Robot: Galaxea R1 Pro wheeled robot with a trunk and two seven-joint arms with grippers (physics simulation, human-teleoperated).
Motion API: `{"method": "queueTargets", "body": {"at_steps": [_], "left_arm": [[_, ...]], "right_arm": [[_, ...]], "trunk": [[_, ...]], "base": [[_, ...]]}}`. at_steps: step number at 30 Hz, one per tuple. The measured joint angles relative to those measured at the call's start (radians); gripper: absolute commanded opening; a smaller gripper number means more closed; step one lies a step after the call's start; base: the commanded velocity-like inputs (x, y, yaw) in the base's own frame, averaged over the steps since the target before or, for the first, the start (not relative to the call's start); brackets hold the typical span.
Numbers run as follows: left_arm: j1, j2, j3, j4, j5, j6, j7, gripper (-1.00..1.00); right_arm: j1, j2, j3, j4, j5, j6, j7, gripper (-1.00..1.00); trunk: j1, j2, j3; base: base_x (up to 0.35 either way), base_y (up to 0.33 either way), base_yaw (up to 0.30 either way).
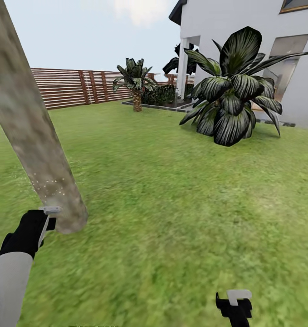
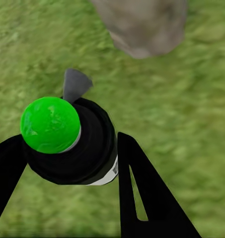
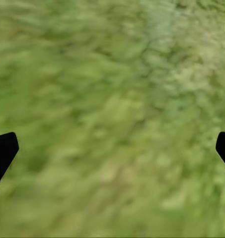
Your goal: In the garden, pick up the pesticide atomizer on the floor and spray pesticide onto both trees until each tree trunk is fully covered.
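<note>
Nearest, the left pincer [image 2: 75, 163] is clamped on the pesticide atomizer [image 2: 67, 141], its green cap up and nozzle toward the tree trunk [image 1: 31, 131] just beside it. White specks dot only a low band; holding one aim would likely leave the rest bare. The right pincer [image 3: 112, 148] hangs apart over the floor [image 1: 181, 204]. The trunk's top is cut off.

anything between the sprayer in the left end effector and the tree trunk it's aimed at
Nothing visible. The left end effector holds the sprayer with only open grass between its nozzle and the base of the tree trunk. Pale droplets already speckle the trunk.
</note>
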State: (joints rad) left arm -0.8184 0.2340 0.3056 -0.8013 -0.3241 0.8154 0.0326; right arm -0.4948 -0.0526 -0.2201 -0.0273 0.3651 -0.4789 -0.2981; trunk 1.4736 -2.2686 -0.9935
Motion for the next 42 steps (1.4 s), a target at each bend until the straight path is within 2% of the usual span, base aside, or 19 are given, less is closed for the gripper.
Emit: {"method": "queueTargets", "body": {"at_steps": [5, 8, 11, 13, 22, 42], "left_arm": [[-0.027, -0.002, -0.002, 0.0, 0.001, 0.008, -0.002, -1.0], [-0.1, -0.006, -0.003, 0.003, -0.001, 0.023, -0.003, -1.0], [-0.172, -0.007, -0.009, 0.002, -0.004, 0.078, -0.003, -1.0], [-0.2, -0.007, -0.011, 0.0, -0.005, 0.09, -0.003, -1.0], [-0.201, -0.004, -0.013, -0.04, -0.001, 0.095, -0.006, -1.0], [-0.2, -0.004, -0.012, -0.046, 0.0, 0.11, -0.007, -1.0]], "right_arm": [[0.0, 0.0, 0.0, 0.0, 0.0, 0.0, 0.0, 1.0], [0.0, 0.0, 0.0, 0.0, 0.0, 0.0, 0.0, 1.0], [0.0, -0.001, 0.0, 0.0, 0.0, 0.0, 0.0, 1.0], [0.0, 0.0, 0.0, 0.0, 0.0, 0.0, 0.0, 1.0], [0.0, -0.001, 0.0, 0.0, 0.0, 0.0, 0.0, 1.0], [0.0, -0.001, 0.0, 0.0, 0.0, 0.0, 0.0, 1.0]], "trunk": [[0.0, 0.0, 0.0], [0.0, 0.0, 0.0], [0.0, 0.0, 0.0], [0.0, 0.0, 0.0], [0.0, 0.0, 0.0], [0.0, 0.0, 0.0]], "base": [[0.004, -0.003, 0.276], [0.0, 0.0, 0.276], [0.0, 0.0, 0.276], [0.0, 0.0, 0.276], [0.238, -0.047, 0.059], [0.122, -0.263, 0.013]]}}
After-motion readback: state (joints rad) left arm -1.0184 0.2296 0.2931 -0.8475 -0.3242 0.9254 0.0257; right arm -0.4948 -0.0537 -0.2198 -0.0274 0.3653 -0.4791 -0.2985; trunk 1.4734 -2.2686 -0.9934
